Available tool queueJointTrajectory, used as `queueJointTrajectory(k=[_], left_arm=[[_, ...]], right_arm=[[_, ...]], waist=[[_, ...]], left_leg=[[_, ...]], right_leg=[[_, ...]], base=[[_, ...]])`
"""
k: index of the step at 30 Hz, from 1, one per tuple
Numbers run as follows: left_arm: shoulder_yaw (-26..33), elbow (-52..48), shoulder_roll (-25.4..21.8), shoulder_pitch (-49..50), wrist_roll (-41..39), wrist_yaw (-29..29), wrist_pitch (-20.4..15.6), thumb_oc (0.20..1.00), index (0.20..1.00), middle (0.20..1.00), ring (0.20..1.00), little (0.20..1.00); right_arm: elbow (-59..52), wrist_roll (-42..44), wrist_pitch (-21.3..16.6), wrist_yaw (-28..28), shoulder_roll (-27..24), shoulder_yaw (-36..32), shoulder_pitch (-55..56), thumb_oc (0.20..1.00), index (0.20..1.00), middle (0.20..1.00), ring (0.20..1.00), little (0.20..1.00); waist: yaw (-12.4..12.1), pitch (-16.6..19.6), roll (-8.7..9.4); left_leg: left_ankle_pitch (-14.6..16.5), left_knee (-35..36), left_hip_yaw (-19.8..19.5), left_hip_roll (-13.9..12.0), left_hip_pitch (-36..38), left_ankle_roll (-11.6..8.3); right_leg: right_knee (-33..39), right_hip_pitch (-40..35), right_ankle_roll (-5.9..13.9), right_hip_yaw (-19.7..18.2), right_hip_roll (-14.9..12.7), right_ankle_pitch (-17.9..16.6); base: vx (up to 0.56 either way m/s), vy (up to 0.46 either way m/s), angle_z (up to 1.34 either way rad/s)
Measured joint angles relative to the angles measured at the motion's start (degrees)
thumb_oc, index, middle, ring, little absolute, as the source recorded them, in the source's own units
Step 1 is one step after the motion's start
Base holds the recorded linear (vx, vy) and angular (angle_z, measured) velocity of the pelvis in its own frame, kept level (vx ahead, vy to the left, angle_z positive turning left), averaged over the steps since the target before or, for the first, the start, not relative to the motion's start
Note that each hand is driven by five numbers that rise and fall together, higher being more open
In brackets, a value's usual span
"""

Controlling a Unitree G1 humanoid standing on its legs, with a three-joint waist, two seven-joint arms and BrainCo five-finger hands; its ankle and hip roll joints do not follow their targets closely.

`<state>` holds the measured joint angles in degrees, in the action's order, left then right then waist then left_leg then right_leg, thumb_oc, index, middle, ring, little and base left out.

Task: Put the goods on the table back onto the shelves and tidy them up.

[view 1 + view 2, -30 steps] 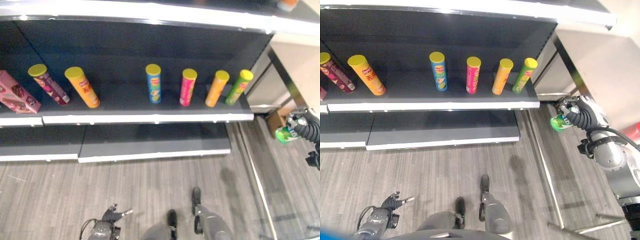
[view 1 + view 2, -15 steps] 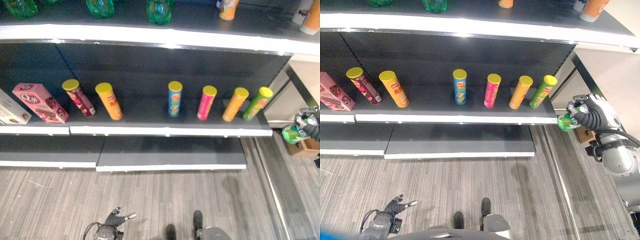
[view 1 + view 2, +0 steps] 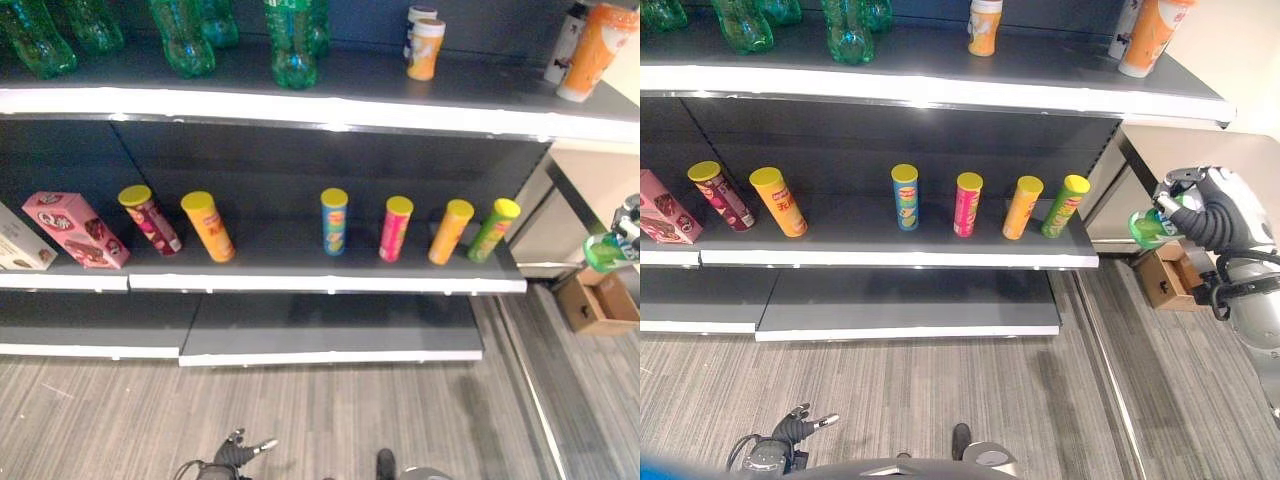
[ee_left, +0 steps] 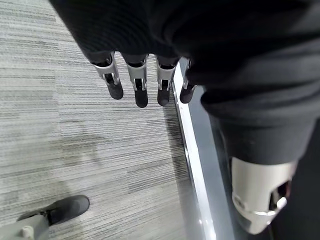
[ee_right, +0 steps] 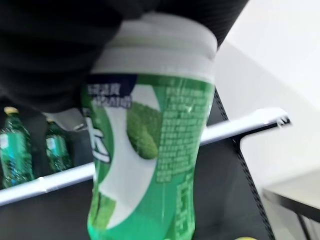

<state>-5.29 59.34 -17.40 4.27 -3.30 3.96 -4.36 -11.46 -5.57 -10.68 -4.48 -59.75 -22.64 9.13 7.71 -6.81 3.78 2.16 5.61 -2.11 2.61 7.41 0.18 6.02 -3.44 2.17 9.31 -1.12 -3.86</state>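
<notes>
The shelf unit (image 3: 940, 95) stands in front of me with 3 dark boards, and it is my landmark here. My head camera has tilted up over the last second, so the top board, earlier cut off, now shows green bottles (image 3: 290, 45) toward its left end and orange-and-white cups (image 3: 985, 25) toward its right; the goods themselves have not moved. On the middle board, 6 yellow-lidded tubes (image 3: 905, 197) stand in a loose row, with a pink box (image 3: 75, 228) at the left end of that board. The bottom board is bare. Off the right end of the unit, beside a cardboard box (image 3: 1170, 277) on the floor, my right hand (image 3: 1215, 210) is curled around a green bottle with a white cap (image 5: 150, 150), and it has risen a little. In my right wrist view the top board's edge lies beyond the bottle. I judge that I am carrying the bottle toward the top board to join the other green bottles. My left hand (image 4: 145, 82) hangs low over the floor in front of the unit, fingers straight and holding nothing.
</notes>
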Motion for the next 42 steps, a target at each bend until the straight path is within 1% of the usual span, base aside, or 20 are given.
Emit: queueJointTrajectory(k=[4, 7, 9, 10, 11, 12, 13, 15, 16, 18, 20, 21, 25, 27, 32, 34, 35, 36, 38, 42], left_arm=[[-0.24, 0.04, 1.24, 0.69, -0.03, 0.03, 0.03, 1.000, 1.000, 1.000, 1.000, 1.000], [-2.05, 0.07, 1.41, 0.49, -0.15, 0.11, 0.07, 1.000, 1.000, 1.000, 1.000, 1.000], [-3.10, 0.07, 1.43, 0.51, -0.36, 0.23, 0.06, 1.000, 1.000, 1.000, 1.000, 1.000], [-4.21, 0.46, 1.35, 0.58, -0.51, 0.34, 0.06, 1.000, 1.000, 1.000, 1.000, 1.000], [-4.98, 1.42, 1.36, -0.06, -0.53, 0.39, 0.10, 1.000, 1.000, 1.000, 1.000, 1.000], [-5.24, 1.56, 1.41, -0.75, -0.64, 0.38, 0.01, 1.000, 1.000, 1.000, 1.000, 1.000], [-5.64, 1.56, 1.45, -2.45, -0.98, 0.37, 0.01, 1.000, 1.000, 1.000, 1.000, 1.000], [-5.72, 1.33, 0.83, -2.03, -1.01, 0.40, 0.01, 1.000, 1.000, 1.000, 1.000, 1.000], [-6.77, 1.40, 0.31, -1.25, -1.01, 0.45, 0.32, 1.000, 1.000, 1.000, 1.000, 1.000], [-7.77, 1.49, 0.04, -0.22, -1.01, 0.54, 0.70, 1.000, 1.000, 1.000, 1.000, 1.000], [-7.84, 1.65, -0.12, 0.52, -1.06, 0.72, 0.71, 1.000, 1.000, 1.000, 1.000, 1.000], [-7.68, 1.93, -0.10, 0.45, -1.10, 0.73, 0.70, 1.000, 1.000, 1.000, 1.000, 1.000], [-7.19, 2.20, -0.19, -1.02, -2.52, 0.90, 0.52, 1.000, 1.000, 1.000, 1.000, 1.000], [-7.24, 2.82, -0.29, -1.18, -2.92, 1.36, 0.47, 1.000, 1.000, 1.000, 1.000, 1.000], [-5.27, 6.24, 0.18, -1.44, -3.34, 2.07, -0.43, 1.000, 1.000, 1.000, 1.000, 1.000], [-5.25, 6.60, 0.76, -2.01, -3.35, 2.03, -0.41, 1.000, 1.000, 1.000, 1.000, 1.000], [-5.79, 6.44, 0.87, -1.15, -3.34, 1.95, -0.29, 1.000, 1.000, 1.000, 1.000, 1.000], [-5.85, 6.25, 0.87, -0.59, -3.34, 1.94, -0.16, 1.000, 1.000, 1.000, 1.000, 1.000], [-6.25, 5.57, 0.87, -0.32, -3.34, 1.93, -0.11, 1.000, 1.000, 1.000, 1.000, 1.000], [-6.74, 2.46, 0.73, -0.65, -3.34, 1.92, -0.48, 1.000, 1.000, 1.000, 1.000, 1.000]], right_arm=[[0.18, -0.06, -0.39, -0.22, -7.01, 0.74, -4.50, 0.200, 0.200, 0.200, 0.200, 0.200], [2.89, -0.11, -1.29, -0.75, -11.80, 6.99, -14.05, 0.200, 0.200, 0.200, 0.200, 0.200], [6.56, -0.67, -1.25, -1.66, -13.17, 14.22, -22.00, 0.200, 0.200, 0.200, 0.200, 0.200], [10.17, -0.73, -1.38, -1.81, -16.53, 23.05, -30.18, 0.200, 0.200, 0.200, 0.200, 0.200], [12.53, -0.73, -1.30, -1.84, -17.51, 26.80, -34.48, 0.200, 0.200, 0.200, 0.200, 0.200], [15.43, -0.74, -1.15, -2.41, -18.87, 30.44, -38.31, 0.200, 0.200, 0.200, 0.200, 0.200], [21.85, -0.74, -0.65, -2.83, -20.70, 34.75, -42.65, 0.200, 0.200, 0.200, 0.200, 0.200], [25.52, -1.33, 0.50, -2.89, -20.63, 35.79, -43.47, 0.200, 0.200, 0.200, 0.200, 0.200], [29.97, -1.98, 0.80, -3.35, -20.50, 40.81, -48.17, 0.200, 0.200, 0.200, 0.200, 0.200], [36.82, -4.58, 2.29, -4.39, -17.97, 49.14, -56.82, 0.200, 0.200, 0.200, 0.200, 0.200], [39.53, -5.90, 2.86, -5.03, -16.56, 51.58, -59.72, 0.200, 0.200, 0.200, 0.200, 0.200], [43.54, -7.34, 2.97, -5.29, -15.96, 57.36, -66.25, 0.200, 0.200, 0.200, 0.200, 0.200], [50.12, -8.10, 4.14, -5.48, -15.13, 62.09, -74.54, 0.200, 0.200, 0.200, 0.200, 0.200], [57.07, -8.14, 4.60, -6.47, -11.63, 66.24, -80.25, 0.200, 0.200, 0.200, 0.200, 0.200], [66.27, -8.20, 5.59, -6.53, -10.52, 71.01, -84.29, 0.200, 0.200, 0.200, 0.200, 0.200], [66.96, -8.19, 6.62, -6.42, -11.82, 70.91, -84.29, 0.200, 0.200, 0.200, 0.200, 0.200], [66.12, -8.17, 6.66, -6.36, -10.83, 70.71, -84.29, 0.200, 0.200, 0.200, 0.200, 0.200], [65.44, -8.18, 6.35, -6.30, -9.81, 70.73, -84.29, 0.200, 0.200, 0.200, 0.200, 0.200], [65.70, -8.17, 6.46, -6.25, -8.84, 70.83, -84.27, 0.200, 0.200, 0.200, 0.200, 0.200], [66.34, -8.17, 6.47, -6.17, -7.24, 70.99, -84.27, 0.200, 0.200, 0.200, 0.200, 0.200]], waist=[[-0.30, 0.57, -0.76], [-0.66, 0.67, -0.20], [-1.92, 0.98, 0.50], [-2.64, 1.00, 0.66], [-3.33, 0.99, 0.72], [-3.74, 0.99, 0.91], [-5.16, 0.70, 1.36], [-6.90, 0.69, 1.33], [-6.63, 0.62, 1.12], [-7.62, 0.53, 0.26], [-8.21, 0.22, -0.58], [-8.19, -0.22, -1.35], [-9.33, -0.89, -3.09], [-9.49, -0.93, -3.38], [-11.12, -1.10, -5.59], [-9.72, -1.20, -5.48], [-9.76, -1.50, -4.82], [-9.52, -1.55, -4.50], [-9.38, -1.46, -4.44], [-9.47, -1.04, -2.51]], left_leg=[[0.14, 0.01, -0.11, -0.26, 0.00, -0.60], [0.00, 0.01, -0.13, -0.56, -0.04, -0.79], [-0.14, 0.00, -0.28, -0.84, -0.15, -0.93], [-0.73, -0.02, -0.45, -0.90, -0.26, -1.45], [-0.98, -0.02, -0.84, -0.90, -0.37, -1.66], [-1.63, -0.01, -2.44, -0.73, -1.07, -2.43], [-1.69, 0.01, -4.69, -0.78, -2.58, -3.92], [-0.85, 0.01, 1.94, -3.00, -4.03, -2.81], [-1.00, -0.02, 5.11, -4.05, -4.69, -2.62], [-3.24, -0.08, 4.74, -4.36, -4.38, -0.96], [-3.76, -0.37, 4.14, -4.13, -4.19, -0.99], [-3.79, -0.73, 3.69, -3.92, -4.21, -1.03], [-3.88, -0.85, 2.69, -4.00, -4.07, -1.17], [-4.20, -0.85, 2.14, -4.23, -4.22, -1.68], [-5.45, -1.16, -0.65, -5.75, -5.33, -4.48], [-7.51, -1.66, 2.31, -5.54, -7.27, -7.01], [-7.39, -1.65, 7.83, -5.94, -6.69, -6.87], [-7.48, -1.64, 9.49, -6.20, -5.70, -6.99], [-7.52, -1.43, 9.16, -6.54, -3.94, -6.95], [-7.64, -0.78, 7.98, -6.36, -3.98, -6.76]], right_leg=[[-0.01, -0.11, -0.33, 0.17, 0.24, -0.08], [-0.01, -0.07, -0.78, 0.26, 0.51, -0.33], [-0.02, -0.13, -0.93, 0.60, 0.77, -0.32], [-0.24, -0.20, -1.14, 1.05, 0.84, -0.35], [-0.19, -0.20, -1.18, 1.36, 0.86, -0.32], [-0.23, -0.23, -1.41, 2.85, 0.62, -0.18], [-0.22, -0.08, -1.83, 6.46, 0.15, 0.15], [-0.26, 0.07, -2.38, 9.10, -0.03, 0.66], [-0.23, -0.04, -1.84, 11.15, -0.29, 1.82], [-0.24, -0.49, -1.75, 11.54, 0.09, 2.06], [-0.22, -1.12, -1.82, 12.08, 0.02, 2.29], [-0.23, -1.15, -1.82, 12.30, -0.01, 2.28], [-0.21, -1.80, -1.77, 12.75, 0.04, 2.58], [-0.21, -2.05, -1.79, 12.90, 0.47, 2.90], [-0.27, -2.75, -2.99, 15.96, 2.38, 4.33], [-0.11, -2.82, -3.77, 20.21, 1.69, 4.97], [-0.09, -3.00, -4.82, 20.79, 1.25, 5.25], [-0.10, -3.40, -4.83, 20.90, 0.78, 5.30], [-0.40, -3.97, -4.92, 20.88, 0.86, 4.97], [-0.39, -3.81, -4.44, 20.66, 1.18, 4.82]], base=[[0.02, -0.086, 0.02], [0.01, -0.082, 0.01], [0.00, -0.162, 0.05], [-0.02, -0.173, 0.11], [-0.03, -0.111, 0.34], [-0.03, -0.110, 1.06], [-0.02, -0.089, 1.10], [0.02, -0.093, 1.04], [0.04, -0.072, 0.89], [0.04, -0.074, 0.39], [0.03, -0.075, 0.17], [0.03, -0.072, 0.14], [0.03, -0.090, 0.13], [0.03, -0.085, 0.13], [0.05, -0.115, 0.36], [0.04, -0.024, 0.81], [0.07, -0.014, 0.57], [0.07, -0.013, 0.13], [0.06, -0.018, -0.02], [0.05, -0.018, 0.01]])
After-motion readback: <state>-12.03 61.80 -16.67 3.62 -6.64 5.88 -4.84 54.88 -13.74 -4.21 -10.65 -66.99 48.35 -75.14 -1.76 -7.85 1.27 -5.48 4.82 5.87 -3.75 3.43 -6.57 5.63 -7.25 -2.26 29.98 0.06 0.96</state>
